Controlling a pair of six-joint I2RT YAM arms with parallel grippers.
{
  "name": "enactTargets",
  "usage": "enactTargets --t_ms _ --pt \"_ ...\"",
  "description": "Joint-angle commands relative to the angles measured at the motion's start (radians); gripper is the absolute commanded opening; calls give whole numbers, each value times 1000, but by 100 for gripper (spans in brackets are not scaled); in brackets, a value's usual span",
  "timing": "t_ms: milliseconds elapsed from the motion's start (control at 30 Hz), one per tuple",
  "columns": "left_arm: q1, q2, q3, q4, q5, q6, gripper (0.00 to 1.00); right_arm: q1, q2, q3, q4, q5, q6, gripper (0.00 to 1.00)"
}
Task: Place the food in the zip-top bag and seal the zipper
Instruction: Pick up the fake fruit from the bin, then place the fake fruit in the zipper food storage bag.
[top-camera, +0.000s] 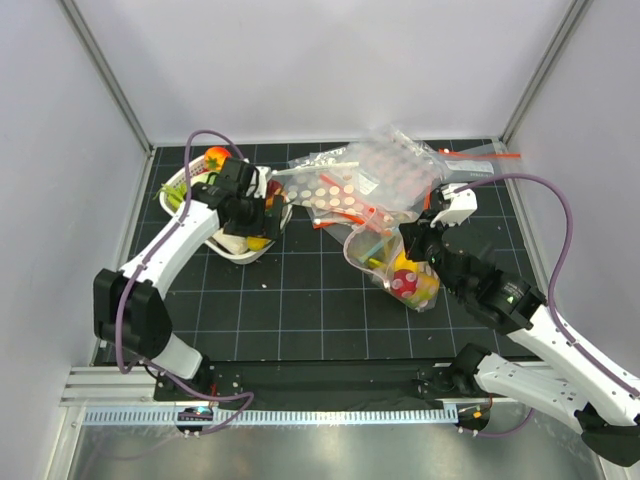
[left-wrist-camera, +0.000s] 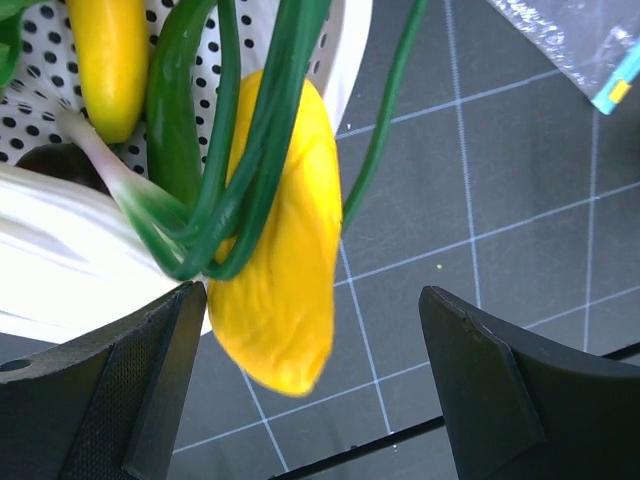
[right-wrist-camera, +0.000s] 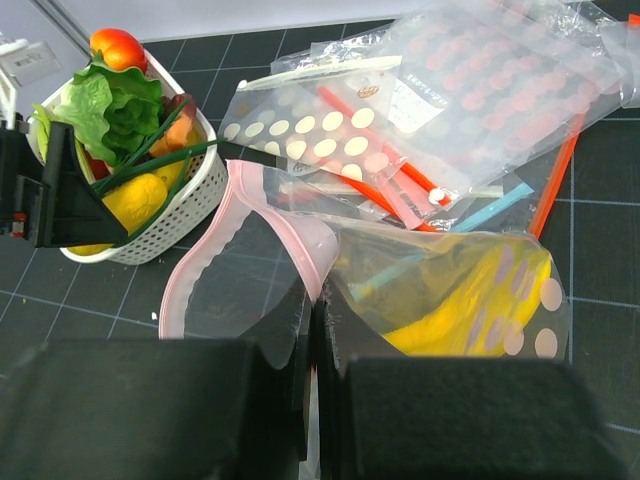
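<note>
The transparent soft plastic zip-top bag (top-camera: 372, 250) (right-wrist-camera: 450, 280) with pale dots lies right of the middle of the black gridded table (top-camera: 300, 300). It holds a yellow toy banana bunch (right-wrist-camera: 450, 300), and its pinkish-white zipper (right-wrist-camera: 190, 262) gapes where the right gripper (top-camera: 412, 238) (right-wrist-camera: 312, 310) pinches the mouth edge. Near the left rear corner, the left gripper (top-camera: 250, 215) (left-wrist-camera: 312, 295) stands spread around a yellow mango-like toy fruit (left-wrist-camera: 285, 270) at the white perforated basket (top-camera: 172, 188) (right-wrist-camera: 185, 200). The white label (right-wrist-camera: 415, 95) in the rear pile of red-stripped bags (top-camera: 380, 175) is too small to read.
</note>
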Motion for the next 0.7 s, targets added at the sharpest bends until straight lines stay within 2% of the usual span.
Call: enactTargets --t_ms 0,133,200,267,300,500,567,667 --pt "2 43 28 -6 -26 1 92 -3 0 4 49 -3 4 6" --pt "2 65 36 1 -64 1 90 -3 0 3 47 -3 4 6" --pt "4 73 42 3 -72 4 86 -3 -1 4 50 -3 4 6" --pt "8 86 56 3 -75 5 79 -3 2 3 50 -3 4 6" --pt "11 91 59 -3 -73 7 70 -3 3 3 50 -3 4 6" --pt "11 62 54 -10 -70 22 42 -3 3 1 50 -3 4 6" --pt "10 27 50 -10 -52 22 38 -1 5 3 50 -3 4 6" --pt "8 -15 47 -2 48 15 35 -3 6 3 52 -6 4 6"
